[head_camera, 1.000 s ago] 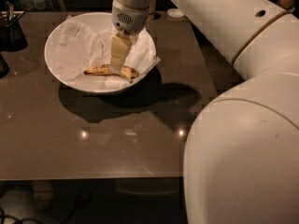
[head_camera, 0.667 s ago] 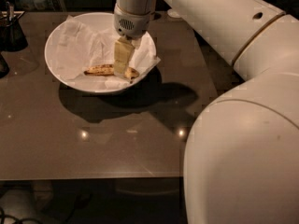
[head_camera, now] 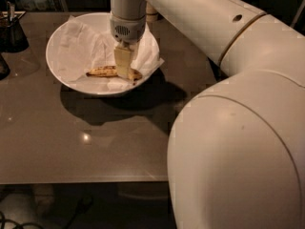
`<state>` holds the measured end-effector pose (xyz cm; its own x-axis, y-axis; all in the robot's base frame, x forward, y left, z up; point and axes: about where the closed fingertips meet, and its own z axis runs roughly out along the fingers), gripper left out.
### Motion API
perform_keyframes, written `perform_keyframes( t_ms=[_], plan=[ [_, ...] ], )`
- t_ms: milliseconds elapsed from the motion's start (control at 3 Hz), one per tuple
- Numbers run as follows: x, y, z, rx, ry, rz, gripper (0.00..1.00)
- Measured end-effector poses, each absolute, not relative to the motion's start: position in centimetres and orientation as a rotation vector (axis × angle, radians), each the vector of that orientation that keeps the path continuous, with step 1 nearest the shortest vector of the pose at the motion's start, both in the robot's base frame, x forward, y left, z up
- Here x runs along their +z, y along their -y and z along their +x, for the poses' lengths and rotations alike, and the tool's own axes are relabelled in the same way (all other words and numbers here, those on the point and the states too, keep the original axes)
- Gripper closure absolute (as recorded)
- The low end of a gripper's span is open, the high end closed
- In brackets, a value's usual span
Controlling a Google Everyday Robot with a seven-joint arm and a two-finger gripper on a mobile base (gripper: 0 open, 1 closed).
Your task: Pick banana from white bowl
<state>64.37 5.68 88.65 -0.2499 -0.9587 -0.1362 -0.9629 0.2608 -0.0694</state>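
1. Compared with a second ago, the hand [head_camera: 124,73] sits lower in the white bowl [head_camera: 50,61]. It is now down at the level of the banana [head_camera: 102,71] rather than hanging above it. The banana and the bowl lie where they did.
2. The hand hangs straight down from the arm [head_camera: 214,27] over the right half of the bowl and covers the right part of the banana. It cannot be told whether it is spread, pressed together or pinching the fruit.
3. The banana lies nearly flat on the crumpled white paper [head_camera: 81,46] that lines the bowl, toward the near wall. Its left end points left and is uncovered, and it is not lifted off the paper.
4. The step in hand looks like the grasp itself: the reach down seems finished and the lift has not begun.
5. By that reading, the next move calls for a firm but gentle grip across the fruit. A straight rise should follow, to clear the rim without dragging the paper along. The fruit looks soft and speckled, so squeezing hard may bruise it.
6. Counted: one banana, one white bowl, one paper lining, one hand on one arm. One dark container [head_camera: 12,30] stands at the far left of the brown surface [head_camera: 71,147], well apart from the bowl.
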Motion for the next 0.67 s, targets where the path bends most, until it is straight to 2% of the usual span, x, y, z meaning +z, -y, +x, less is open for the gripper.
perform_keyframes(
  t_ms=[667],
  plan=[
    [87.26,-5.98,65.10,0.031,-2.384,-1.852,0.54]
  ],
)
